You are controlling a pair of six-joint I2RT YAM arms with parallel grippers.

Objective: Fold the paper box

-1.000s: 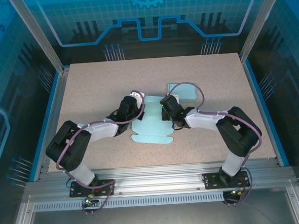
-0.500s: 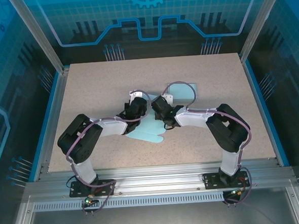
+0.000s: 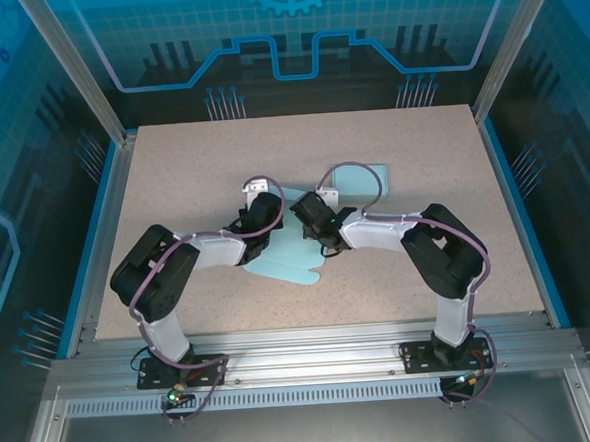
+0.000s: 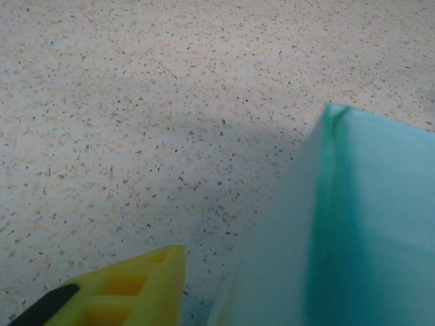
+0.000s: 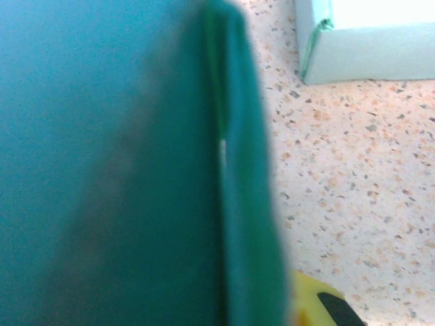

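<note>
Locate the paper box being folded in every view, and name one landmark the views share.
Top external: paper box lies mid-table, a pale blue sheet.
Left wrist: paper box at the right and lower right, its wall raised with a creased edge.
Right wrist: paper box across the left side, close and blurred.
Shared landmark: the speckled tabletop.

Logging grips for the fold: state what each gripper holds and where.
Right gripper: shut on the light blue paper box blank, by a raised panel. Left gripper: cannot be told.

Robot lab cell — aluminium frame (image 3: pixel 302 343) (blue panels (image 3: pixel 294 41)).
</note>
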